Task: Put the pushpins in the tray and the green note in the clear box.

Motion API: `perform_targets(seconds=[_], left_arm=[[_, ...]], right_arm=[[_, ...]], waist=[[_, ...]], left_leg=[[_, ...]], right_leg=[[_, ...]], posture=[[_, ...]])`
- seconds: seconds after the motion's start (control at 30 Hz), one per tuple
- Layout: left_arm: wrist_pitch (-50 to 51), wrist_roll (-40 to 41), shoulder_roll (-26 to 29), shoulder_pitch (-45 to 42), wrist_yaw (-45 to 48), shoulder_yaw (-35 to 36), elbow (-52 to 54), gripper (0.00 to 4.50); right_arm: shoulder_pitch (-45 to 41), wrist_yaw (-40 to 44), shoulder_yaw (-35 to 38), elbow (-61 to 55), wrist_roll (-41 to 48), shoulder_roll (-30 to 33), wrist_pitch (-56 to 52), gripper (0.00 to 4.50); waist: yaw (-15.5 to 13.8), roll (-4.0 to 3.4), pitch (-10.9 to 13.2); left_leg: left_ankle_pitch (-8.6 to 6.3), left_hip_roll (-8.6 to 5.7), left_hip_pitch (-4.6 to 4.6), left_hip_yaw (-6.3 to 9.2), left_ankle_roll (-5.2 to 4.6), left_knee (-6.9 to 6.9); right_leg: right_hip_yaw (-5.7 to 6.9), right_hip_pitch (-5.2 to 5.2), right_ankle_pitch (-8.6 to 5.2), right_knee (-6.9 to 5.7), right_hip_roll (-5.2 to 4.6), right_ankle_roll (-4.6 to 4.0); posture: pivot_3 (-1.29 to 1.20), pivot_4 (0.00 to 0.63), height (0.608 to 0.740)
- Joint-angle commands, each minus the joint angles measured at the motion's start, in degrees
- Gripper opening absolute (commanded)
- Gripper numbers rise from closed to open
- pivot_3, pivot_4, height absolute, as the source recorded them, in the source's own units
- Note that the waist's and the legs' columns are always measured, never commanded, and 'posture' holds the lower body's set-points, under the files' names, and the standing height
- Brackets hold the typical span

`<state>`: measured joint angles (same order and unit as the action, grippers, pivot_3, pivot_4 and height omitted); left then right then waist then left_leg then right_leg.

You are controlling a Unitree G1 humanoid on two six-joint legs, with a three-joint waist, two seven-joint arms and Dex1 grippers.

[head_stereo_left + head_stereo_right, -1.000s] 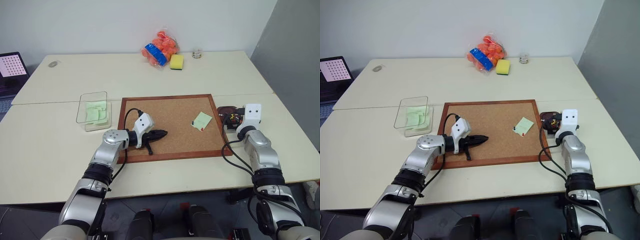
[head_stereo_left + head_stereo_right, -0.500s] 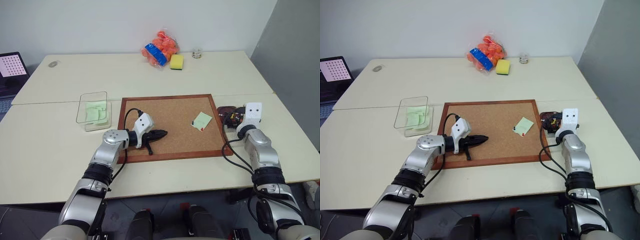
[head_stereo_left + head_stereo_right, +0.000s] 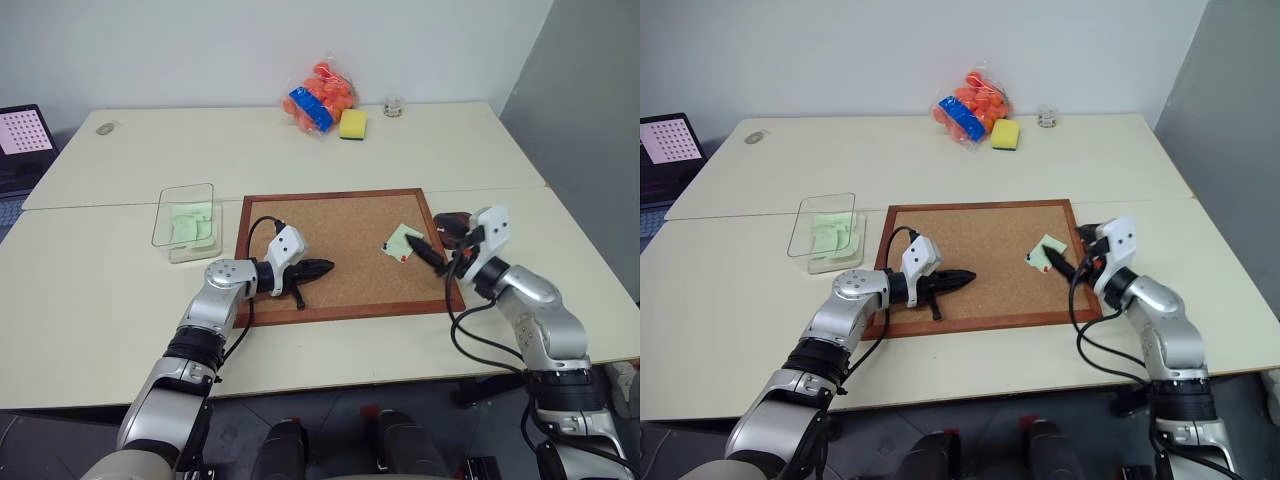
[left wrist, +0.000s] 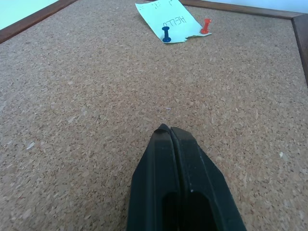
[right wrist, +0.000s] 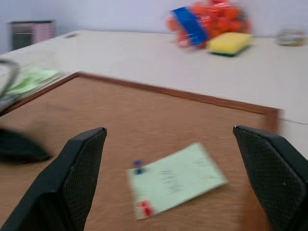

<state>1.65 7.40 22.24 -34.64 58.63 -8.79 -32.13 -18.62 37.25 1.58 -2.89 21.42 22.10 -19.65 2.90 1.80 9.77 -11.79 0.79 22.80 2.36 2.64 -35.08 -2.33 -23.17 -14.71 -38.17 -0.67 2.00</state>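
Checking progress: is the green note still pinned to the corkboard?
Yes, the green note lies on the corkboard with blue and red pushpins in it.

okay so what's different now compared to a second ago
The right tool has swung away from the tray toward the green note, and now hovers open over the corkboard's right edge, holding nothing. The left tool stayed shut over the corkboard. The note is still pinned by the blue pushpin and red pushpin; the clear box is unchanged.
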Motion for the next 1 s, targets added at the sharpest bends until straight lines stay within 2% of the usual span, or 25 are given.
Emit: perform_targets(seconds=[0.03,0.23,0.4,0.83,0.93,1.0], left_arm=[[0.40,-1.81,0.29,0.22,-0.61,-0.70,-1.32,0.00],[0.46,-1.85,0.66,0.46,-0.49,-0.70,-0.86,0.00],[0.82,-1.71,1.27,1.19,-0.46,-0.56,0.26,0.00],[1.23,-1.65,1.76,1.96,-0.61,-0.53,1.41,0.00],[1.18,-1.75,1.66,1.61,-0.56,-0.61,1.17,0.00],[1.16,-1.80,1.63,1.39,-0.48,-0.64,1.04,0.00]], right_arm=[[0.81,1.94,-4.47,-2.15,-2.01,-0.66,1.57,4.46],[-0.82,0.85,-7.60,5.23,-6.58,-2.37,4.50,4.46],[-1.87,0.24,-6.09,9.71,-7.47,-2.79,6.59,4.46],[-2.36,-0.66,-4.87,12.79,-8.23,-3.02,8.13,4.46],[-2.90,-0.86,-5.08,13.81,-8.72,-3.29,8.21,3.95],[-3.28,-0.93,-5.09,14.35,-9.01,-3.57,8.31,3.44]], waist=[[-0.03,0.00,0.00],[-0.08,0.01,0.00],[-0.07,0.01,0.00],[0.02,0.00,0.00],[0.03,0.00,0.00],[0.03,0.01,0.00]], left_leg=[[0.00,0.00,0.00,0.00,0.00,0.00],[0.00,0.00,0.00,0.01,0.00,0.00],[0.00,0.01,0.00,0.00,0.00,0.00],[0.00,0.02,0.00,0.00,0.00,0.01],[0.00,0.02,0.00,-0.01,0.00,0.00],[0.00,0.02,0.00,-0.01,0.00,0.00]], right_leg=[[0.00,0.00,0.00,0.01,0.00,0.00],[0.01,-0.01,0.00,0.01,0.00,0.00],[0.00,-0.01,0.01,0.02,0.01,0.02],[0.00,-0.01,0.01,0.03,0.03,0.02],[-0.01,-0.01,0.01,0.03,0.03,0.02],[-0.01,-0.01,0.02,0.02,0.03,0.02]], posture=[[0.00,0.150,0.740],[0.00,0.150,0.740],[0.00,0.150,0.740],[0.00,0.150,0.740],[0.00,0.150,0.740],[0.00,0.150,0.740]])
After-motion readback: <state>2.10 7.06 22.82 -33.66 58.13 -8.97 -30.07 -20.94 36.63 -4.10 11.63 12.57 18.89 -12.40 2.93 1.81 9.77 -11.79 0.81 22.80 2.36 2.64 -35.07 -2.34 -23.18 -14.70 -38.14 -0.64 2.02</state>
